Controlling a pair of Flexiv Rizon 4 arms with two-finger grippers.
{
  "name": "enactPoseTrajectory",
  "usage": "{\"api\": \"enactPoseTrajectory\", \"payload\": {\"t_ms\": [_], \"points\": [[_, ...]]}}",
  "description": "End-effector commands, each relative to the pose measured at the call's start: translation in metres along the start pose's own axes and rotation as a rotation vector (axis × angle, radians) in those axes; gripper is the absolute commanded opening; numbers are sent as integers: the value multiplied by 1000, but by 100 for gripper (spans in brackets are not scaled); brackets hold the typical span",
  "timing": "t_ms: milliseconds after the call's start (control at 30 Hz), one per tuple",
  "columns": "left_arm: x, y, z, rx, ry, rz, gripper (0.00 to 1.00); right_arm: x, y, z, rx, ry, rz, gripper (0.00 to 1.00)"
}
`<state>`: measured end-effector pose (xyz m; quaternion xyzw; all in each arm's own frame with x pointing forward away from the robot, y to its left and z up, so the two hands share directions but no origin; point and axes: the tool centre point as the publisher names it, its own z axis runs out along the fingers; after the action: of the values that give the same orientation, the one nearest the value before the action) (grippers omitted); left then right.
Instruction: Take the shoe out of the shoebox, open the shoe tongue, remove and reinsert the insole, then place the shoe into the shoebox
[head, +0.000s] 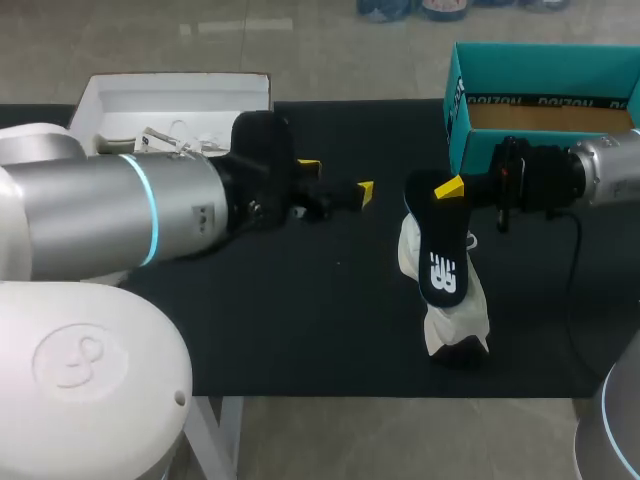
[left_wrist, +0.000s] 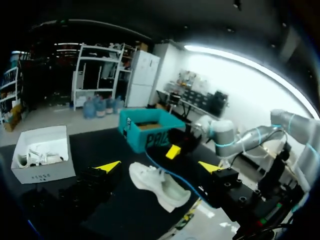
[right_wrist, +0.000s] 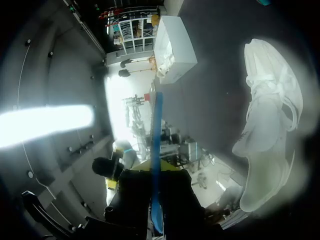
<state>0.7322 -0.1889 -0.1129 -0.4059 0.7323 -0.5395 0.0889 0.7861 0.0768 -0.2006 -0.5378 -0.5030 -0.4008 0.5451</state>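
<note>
Currently in hand: the right claw (head: 447, 192), right of centre in the head view, looks clamped on one end of a dark insole (head: 444, 262), which hangs down over the shoe.
Shoe: the white shoe (head: 458, 310) lies loose on the black desk (head: 300, 320), lower right of centre, with nothing holding it.
Shoebox: the teal cardboard shoebox (head: 540, 65) stands open at the upper right, behind the right arm.
Left claw: the left claw (head: 337, 179) hovers with its fingers apart and empty, left of centre and well apart from the shoe.
Risk, insole: gripped by one end only, it may bend or slip when pushed into the shoe.
Risk, shoe: unsteadied, it could slide or roll under that push; the desk's lower edge is near it.
Risk, box: the right wrist sits close to the shoebox's front wall, so a careless swing could knock it.
Open room: bare desk spans the middle, between the left claw and the shoe.
Far corner: a white open box (head: 180, 98) fills the upper left, out of the way.
</note>
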Motion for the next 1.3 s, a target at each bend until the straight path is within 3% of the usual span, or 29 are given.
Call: {"api": "enactPoseTrajectory", "payload": {"t_ms": [33,100,167,200,267,333,533,733,767,833,900,933,1033,1300], "points": [[-11,-17,1,-86,39,-180,100,0,-1,0,-3,-2,1,0],[-15,-22,3,-86,47,-239,100,0,-1,0,-3,-2,1,0],[-18,-26,7,-175,46,-364,100,0,-1,0,-3,-2,1,0],[-20,-29,6,-155,90,-413,100,0,-1,0,-3,-2,1,0],[-26,-36,5,-203,131,-588,100,0,-1,0,-3,-2,1,0],[-33,-42,5,-174,144,-639,100,0,-1,0,-3,-2,1,0],[-50,-59,6,-258,177,-900,100,0,-1,0,-3,-2,1,0],[-66,-65,18,-428,120,-1061,100,0,-1,0,-3,-2,1,0],[-68,-64,21,-407,67,-1047,100,0,-1,0,-3,-2,1,0],[-67,-62,28,-445,52,-971,100,0,-1,0,-3,-2,1,0],[-64,-58,35,-396,-73,-766,100,0,-1,0,-3,-2,1,0],[-62,-56,39,-400,-81,-690,100,0,-1,0,-3,-2,1,0],[-50,-47,45,-480,-38,-473,100,0,-1,0,-3,-2,1,0],[-39,-41,42,-523,69,-179,100,0,-1,0,-3,-2,1,0]]}}
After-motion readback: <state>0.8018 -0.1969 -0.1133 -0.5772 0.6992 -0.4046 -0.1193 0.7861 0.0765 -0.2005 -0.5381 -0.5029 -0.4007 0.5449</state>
